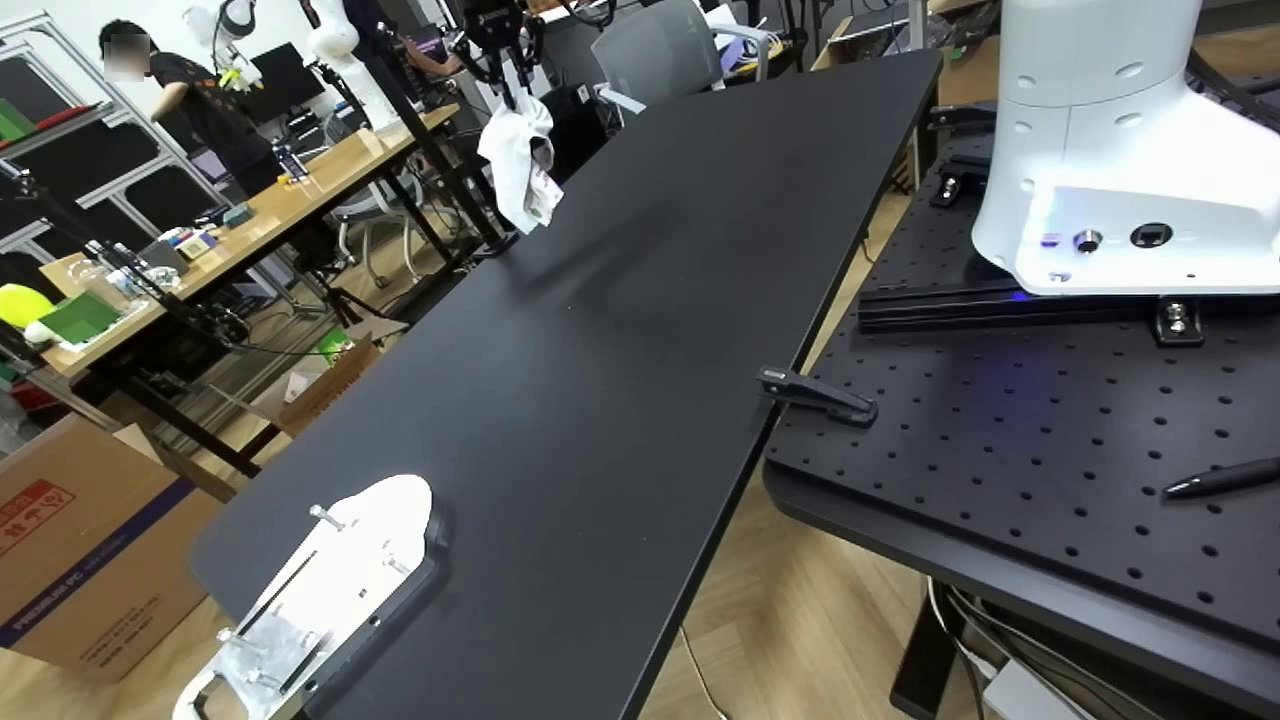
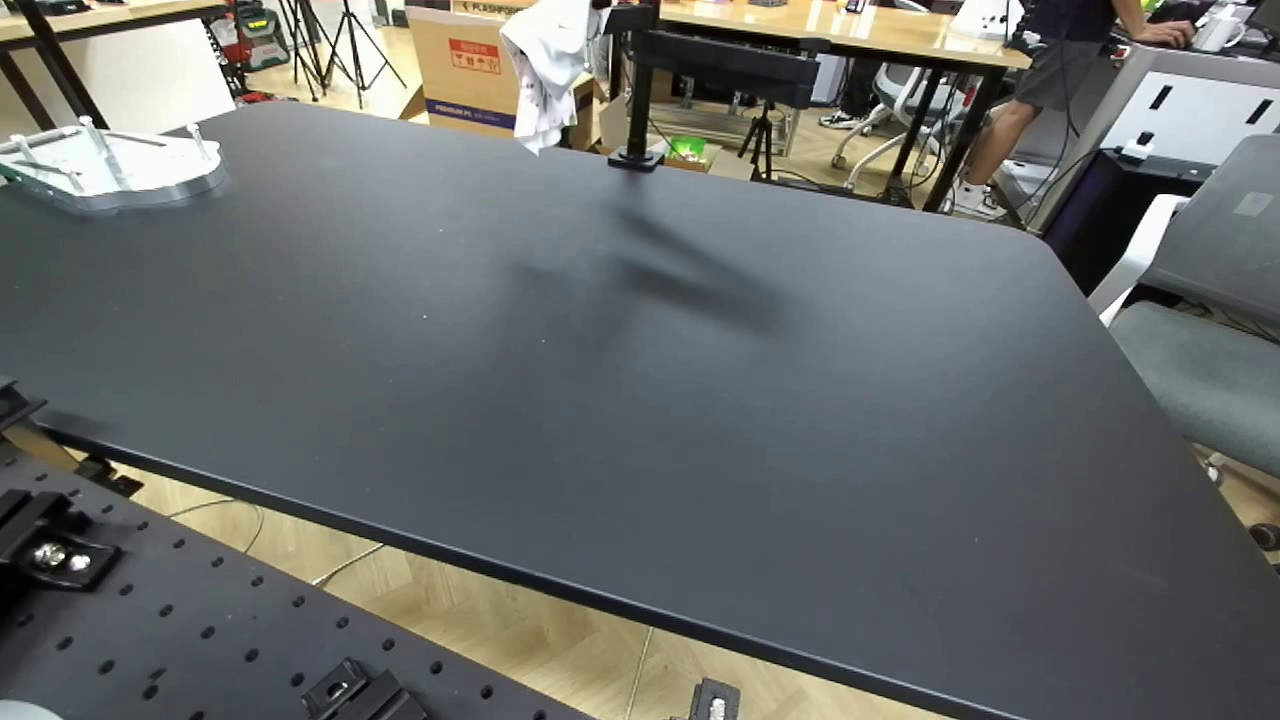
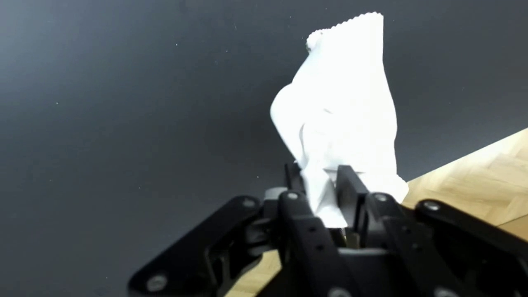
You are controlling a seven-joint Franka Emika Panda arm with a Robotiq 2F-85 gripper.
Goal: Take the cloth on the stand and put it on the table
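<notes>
End effector pinching cloth, black table below, grey chair, cardboard box

Both exterior views: light is bright and diffuse; its direction cannot be told. Broad, soft-edged shadows lie on the dark table, a faint sheen near them. The white plate glares, surface detail nearly burnt out. A blue glow tints the perforated board. Wrist view: cloth is overexposed, most folds washed out; gripper is dark and soft-focused; tabletop pales toward the upper-left corner.
</notes>
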